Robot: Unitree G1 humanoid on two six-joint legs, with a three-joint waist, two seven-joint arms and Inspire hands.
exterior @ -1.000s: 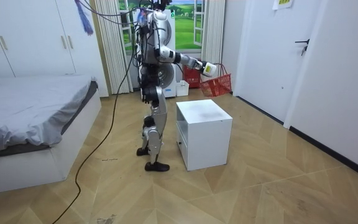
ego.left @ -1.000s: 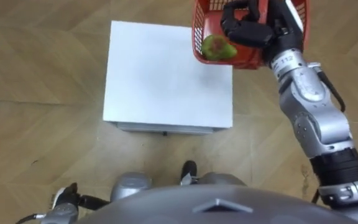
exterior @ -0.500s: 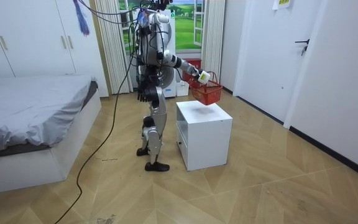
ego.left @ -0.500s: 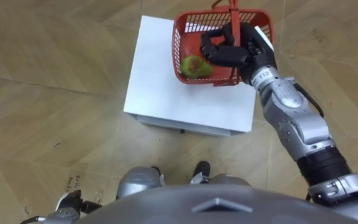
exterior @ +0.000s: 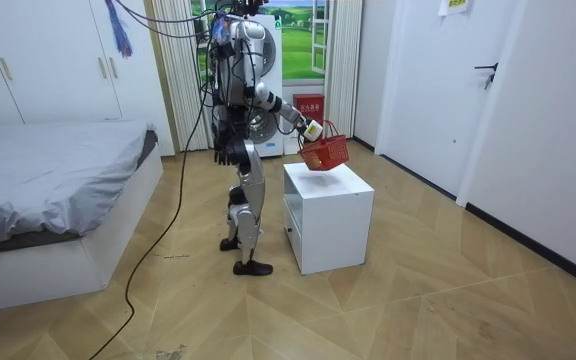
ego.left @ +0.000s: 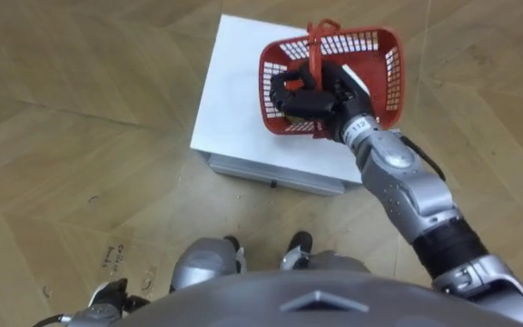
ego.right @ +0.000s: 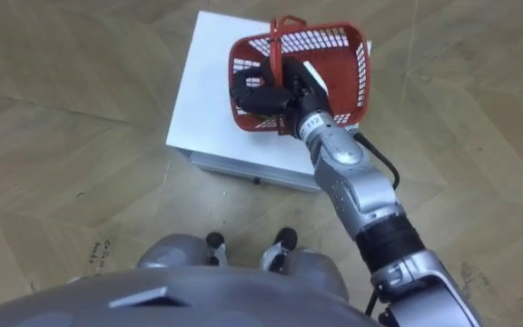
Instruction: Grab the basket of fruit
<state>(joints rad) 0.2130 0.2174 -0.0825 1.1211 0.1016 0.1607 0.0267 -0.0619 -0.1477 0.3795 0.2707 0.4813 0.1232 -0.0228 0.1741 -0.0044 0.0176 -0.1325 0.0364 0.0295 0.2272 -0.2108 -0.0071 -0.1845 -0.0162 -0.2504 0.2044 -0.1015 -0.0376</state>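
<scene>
A red plastic fruit basket point(ego.left: 370, 64) with a red handle point(ego.left: 316, 50) hangs a little above the white cabinet point(ego.left: 234, 100). My right hand point(ego.left: 320, 91) is shut on the handle, over the basket's near left part, and it hides what lies inside. The right eye view has the same basket point(ego.right: 334, 54), right hand point(ego.right: 266, 95) and cabinet point(ego.right: 198, 100). In the room view I stand at the cabinet point(exterior: 328, 215) with the basket point(exterior: 326, 153) held out over its top. My left hand point(ego.left: 107, 295) hangs low at my left side.
Wooden floor point(ego.left: 80, 136) surrounds the cabinet on all sides. A bed point(exterior: 48, 190) stands at the room view's left, behind me. White wardrobes point(exterior: 58, 60) and a curtained window point(exterior: 298, 40) line the far wall.
My right arm has drawn back toward my body and lowered, bringing the basket from the cabinet's far right edge to over its top. The eye view has shifted as well.
</scene>
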